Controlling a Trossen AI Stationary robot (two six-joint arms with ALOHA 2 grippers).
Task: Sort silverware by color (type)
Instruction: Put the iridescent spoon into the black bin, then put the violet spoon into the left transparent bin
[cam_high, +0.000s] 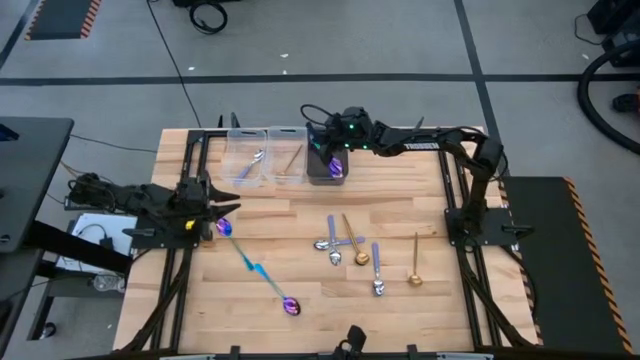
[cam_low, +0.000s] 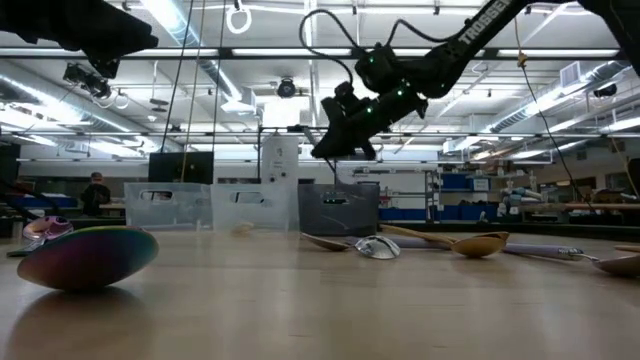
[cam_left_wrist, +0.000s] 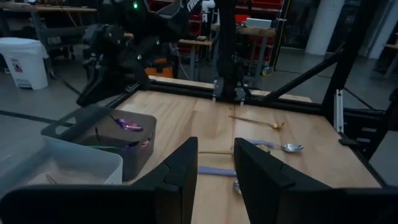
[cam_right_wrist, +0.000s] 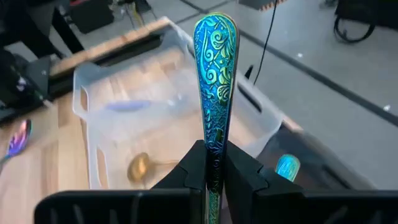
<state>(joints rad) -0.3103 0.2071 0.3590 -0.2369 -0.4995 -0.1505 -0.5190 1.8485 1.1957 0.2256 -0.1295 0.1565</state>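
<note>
An iridescent teal-handled spoon (cam_right_wrist: 214, 81) is pinched tight between the fingers of the right gripper (cam_high: 337, 152), right above the dark bin (cam_high: 326, 172) at the far edge of the table (cam_high: 300, 230). The left gripper (cam_high: 222, 203) is parked at the left edge, fingers partly apart and holding nothing, with another iridescent spoon (cam_high: 240, 248) lying just beside it.

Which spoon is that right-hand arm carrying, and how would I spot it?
Find the three bins at the table's far edge; the right claw hangs over the dark bin. Pinched in it is the iridescent spoon: teal-blue patterned handle, purple bowl, the only one in the air.
</note>
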